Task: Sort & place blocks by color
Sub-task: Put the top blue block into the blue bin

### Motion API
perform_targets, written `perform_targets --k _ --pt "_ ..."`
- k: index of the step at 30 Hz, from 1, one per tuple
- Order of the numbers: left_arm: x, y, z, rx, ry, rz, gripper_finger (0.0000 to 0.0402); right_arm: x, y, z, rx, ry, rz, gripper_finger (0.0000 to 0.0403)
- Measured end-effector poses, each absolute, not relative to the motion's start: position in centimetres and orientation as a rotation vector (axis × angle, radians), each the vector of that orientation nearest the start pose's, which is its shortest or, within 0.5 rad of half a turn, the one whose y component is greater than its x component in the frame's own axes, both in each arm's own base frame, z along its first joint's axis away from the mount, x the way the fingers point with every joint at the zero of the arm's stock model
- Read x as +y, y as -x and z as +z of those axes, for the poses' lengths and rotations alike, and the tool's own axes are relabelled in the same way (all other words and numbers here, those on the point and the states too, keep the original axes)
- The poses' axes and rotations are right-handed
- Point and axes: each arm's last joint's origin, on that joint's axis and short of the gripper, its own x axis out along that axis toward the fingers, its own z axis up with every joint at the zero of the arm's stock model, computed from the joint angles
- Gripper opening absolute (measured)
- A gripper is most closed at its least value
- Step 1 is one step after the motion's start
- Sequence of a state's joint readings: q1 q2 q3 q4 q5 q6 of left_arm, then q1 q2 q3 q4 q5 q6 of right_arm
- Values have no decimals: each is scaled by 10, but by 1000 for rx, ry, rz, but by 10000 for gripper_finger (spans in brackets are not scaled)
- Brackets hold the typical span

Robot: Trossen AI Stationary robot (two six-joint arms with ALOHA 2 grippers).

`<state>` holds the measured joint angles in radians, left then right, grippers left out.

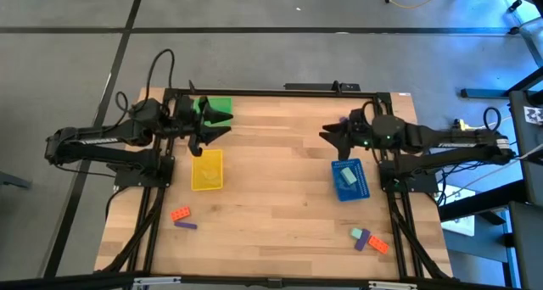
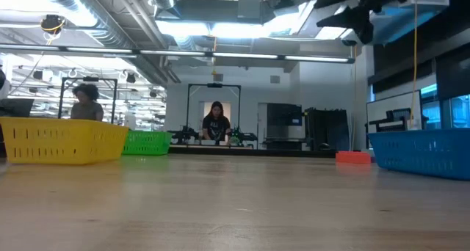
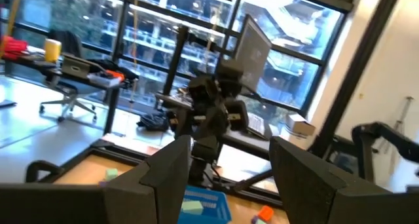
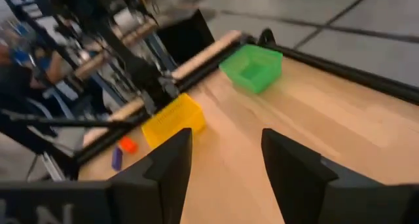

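Blocks lay along the lower edge of the high view: an orange-red block [image 1: 180, 214] beside a purple block [image 1: 186, 225] at lower left, and a teal, purple and orange cluster [image 1: 368, 239] at lower right, all loose on the wooden table [image 1: 280, 180]. Higher in the frame, the yellow tray [image 1: 207, 170] sat left of centre and the blue tray [image 1: 349, 180] right of centre, a teal block inside it. Above them, the left gripper [image 1: 219, 125] hovered beside the green tray [image 1: 216, 110] at upper left, jaws spread apart and gripping nothing. The right gripper [image 1: 333, 136] hung at upper right above the blue tray, jaws likewise parted and empty, touching nothing.
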<state>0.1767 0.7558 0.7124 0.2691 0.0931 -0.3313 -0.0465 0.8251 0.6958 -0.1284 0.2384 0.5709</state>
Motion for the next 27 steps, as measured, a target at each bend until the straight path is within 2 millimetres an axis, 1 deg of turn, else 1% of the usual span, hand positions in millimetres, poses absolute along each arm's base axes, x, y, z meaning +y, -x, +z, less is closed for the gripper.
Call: perform_targets --k 3,6,11,16,23,25,27 --pt "28 -167 355 -239 301 68 200 -16 -180 292 71 -551 -323 187" --pt "28 -167 356 -240 302 68 200 -16 -177 290 -8 -541 -298 187" --pt "28 -167 355 -244 311 89 200 -16 -175 289 -12 -477 -295 187" --pt "29 -167 355 -246 314 101 200 -16 -175 292 -42 -483 -287 187" --pt "29 -167 355 -246 313 103 200 -16 -175 292 -43 -459 -287 188" --pt "29 -167 355 -246 313 103 200 -16 -175 292 -45 -481 -286 188" --pt "29 -167 355 -246 313 103 200 -16 -175 291 -49 -565 -292 189"
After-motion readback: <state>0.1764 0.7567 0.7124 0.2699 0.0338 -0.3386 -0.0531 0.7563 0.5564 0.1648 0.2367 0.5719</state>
